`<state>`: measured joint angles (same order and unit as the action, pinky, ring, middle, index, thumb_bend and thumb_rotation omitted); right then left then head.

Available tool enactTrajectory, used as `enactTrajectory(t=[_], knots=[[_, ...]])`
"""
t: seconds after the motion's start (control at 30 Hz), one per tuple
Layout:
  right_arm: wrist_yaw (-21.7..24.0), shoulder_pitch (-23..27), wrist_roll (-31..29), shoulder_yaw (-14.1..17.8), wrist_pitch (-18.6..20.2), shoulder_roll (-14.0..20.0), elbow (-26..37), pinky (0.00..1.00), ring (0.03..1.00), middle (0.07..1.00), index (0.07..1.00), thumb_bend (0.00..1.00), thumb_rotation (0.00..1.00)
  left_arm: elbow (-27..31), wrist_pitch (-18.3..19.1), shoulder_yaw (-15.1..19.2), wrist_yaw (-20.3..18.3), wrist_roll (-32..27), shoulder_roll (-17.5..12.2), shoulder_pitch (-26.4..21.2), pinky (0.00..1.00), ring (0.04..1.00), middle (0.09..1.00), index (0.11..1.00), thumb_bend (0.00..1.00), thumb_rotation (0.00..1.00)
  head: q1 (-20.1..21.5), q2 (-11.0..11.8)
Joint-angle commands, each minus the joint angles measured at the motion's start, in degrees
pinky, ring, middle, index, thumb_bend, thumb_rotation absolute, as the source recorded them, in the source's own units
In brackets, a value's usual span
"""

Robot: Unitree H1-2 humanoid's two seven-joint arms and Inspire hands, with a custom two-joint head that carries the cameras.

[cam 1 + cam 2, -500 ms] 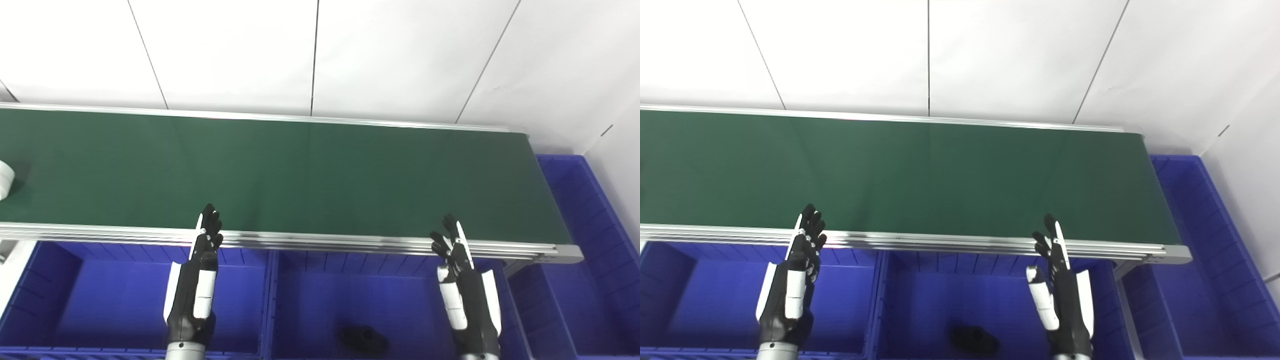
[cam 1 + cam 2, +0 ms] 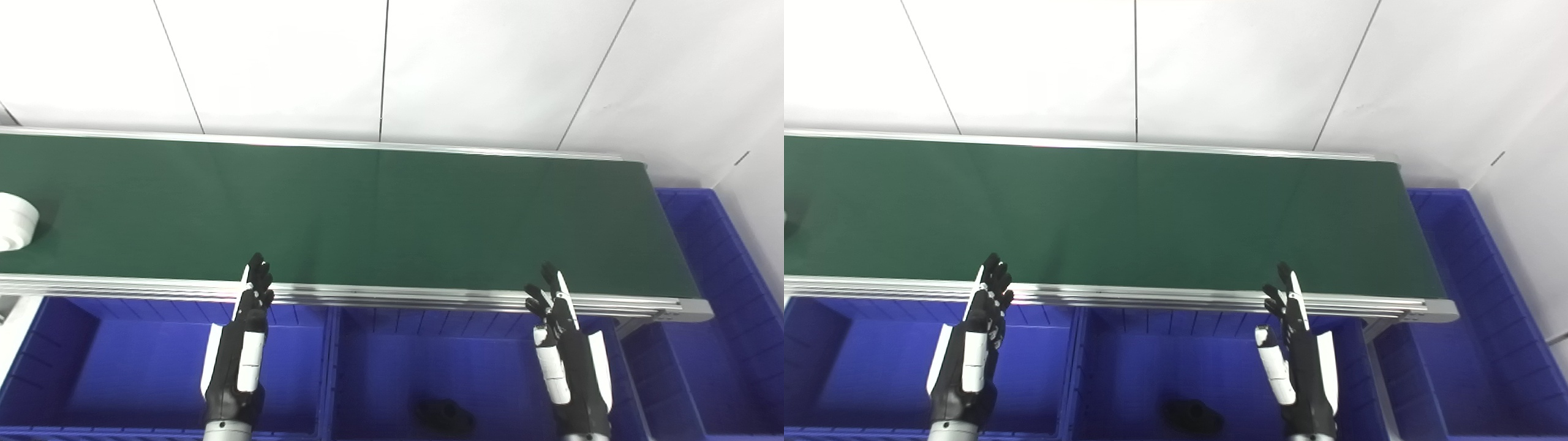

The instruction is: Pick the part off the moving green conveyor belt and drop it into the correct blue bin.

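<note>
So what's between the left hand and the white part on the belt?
Only bare green belt between the left hand and the white part, shown in the left eye view.

Light is bright and even, seemingly from overhead; the white wall (image 2: 490, 67) beyond both hands is near washed out. The belt (image 2: 380, 214) ahead of the fingers shows a soft sheen with faint vertical streaks. The bins (image 2: 392, 373) under the hands look saturated, shaded along their walls. Focus is fair, slightly soft overall. The belt's rails bow a little toward the edges.
</note>
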<state>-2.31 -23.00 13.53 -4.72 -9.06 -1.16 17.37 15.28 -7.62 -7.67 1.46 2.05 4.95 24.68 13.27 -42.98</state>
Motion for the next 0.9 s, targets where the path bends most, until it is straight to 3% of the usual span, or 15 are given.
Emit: enactTrajectory(t=[0.0, 0.87], knots=[[-0.33, 0.24, -0.42, -0.08, -0.84, -0.27, 1.66, 0.86, 0.9, 0.983, 0.973, 0.65, 1.0, 2.57, -0.39, -0.38, -0.36, -0.01, 0.18, -0.14, 1.0, 1.0, 1.0, 1.0, 0.72, 1.0, -0.09, -0.04], [0.25, -0.66, 0.19, -0.27, 0.47, 0.42, 1.62, 0.88, 0.905, 0.972, 0.983, 0.71, 1.0, 1.57, -1.18, -0.63, 0.21, 2.02, 0.6, -0.22, 1.0, 1.0, 1.0, 1.0, 0.73, 1.0, -1.5, 0.81]])
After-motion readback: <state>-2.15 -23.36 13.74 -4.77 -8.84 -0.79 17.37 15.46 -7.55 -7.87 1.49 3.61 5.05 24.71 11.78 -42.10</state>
